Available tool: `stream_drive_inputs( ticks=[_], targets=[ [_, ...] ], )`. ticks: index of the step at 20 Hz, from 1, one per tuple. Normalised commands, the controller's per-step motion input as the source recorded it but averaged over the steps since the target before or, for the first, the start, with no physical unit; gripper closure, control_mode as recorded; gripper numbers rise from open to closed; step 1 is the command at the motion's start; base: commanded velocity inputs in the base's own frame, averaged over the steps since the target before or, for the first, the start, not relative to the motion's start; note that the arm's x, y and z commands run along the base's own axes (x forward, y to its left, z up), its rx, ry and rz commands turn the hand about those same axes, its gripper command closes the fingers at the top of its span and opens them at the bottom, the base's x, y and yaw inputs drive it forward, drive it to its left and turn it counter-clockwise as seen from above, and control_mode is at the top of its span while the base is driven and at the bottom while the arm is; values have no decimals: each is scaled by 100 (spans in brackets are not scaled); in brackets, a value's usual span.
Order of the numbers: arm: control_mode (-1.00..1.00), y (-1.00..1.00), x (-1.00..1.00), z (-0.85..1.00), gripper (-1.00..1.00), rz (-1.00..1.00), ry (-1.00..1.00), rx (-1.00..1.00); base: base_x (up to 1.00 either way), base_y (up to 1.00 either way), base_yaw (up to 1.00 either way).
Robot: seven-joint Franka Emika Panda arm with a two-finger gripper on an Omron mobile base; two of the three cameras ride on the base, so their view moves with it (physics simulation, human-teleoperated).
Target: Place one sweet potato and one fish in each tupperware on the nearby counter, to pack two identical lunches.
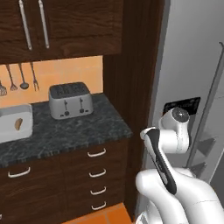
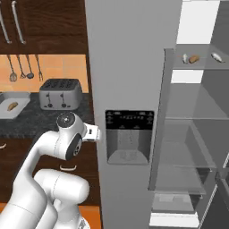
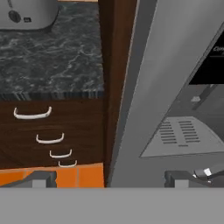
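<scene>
On the black counter stands a pale tupperware at the far left, with one orange-brown sweet potato inside; the same tupperware and sweet potato show in the right base view. In the open fridge, a high glass shelf carries another sweet potato and a silvery fish, with a small pale thing beside them. My gripper is open, nothing between its fingertips. It points at the counter's right end and the fridge door.
A silver toaster sits at the back of the counter. Dark drawers with curved handles run below it. A tall wooden panel separates the counter from the grey fridge door with its dispenser. Utensils hang on the orange wall.
</scene>
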Motion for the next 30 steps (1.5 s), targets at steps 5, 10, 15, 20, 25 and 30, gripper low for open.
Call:
stream_drive_inputs(
  ticks=[5,10,15,20,25,30],
  targets=[
    [100,0,0,0,-100,0,0,0,6,-100,0],
    [100,0,0,0,-100,0,0,0,4,-99,0],
    [100,0,0,0,-100,0,0,0,16,-49,0],
    [100,0,0,0,-100,0,0,0,25,-27,0],
    [100,0,0,0,-100,0,0,0,32,-46,5],
    [100,0,0,0,-100,0,0,0,41,-19,5]
  ],
)
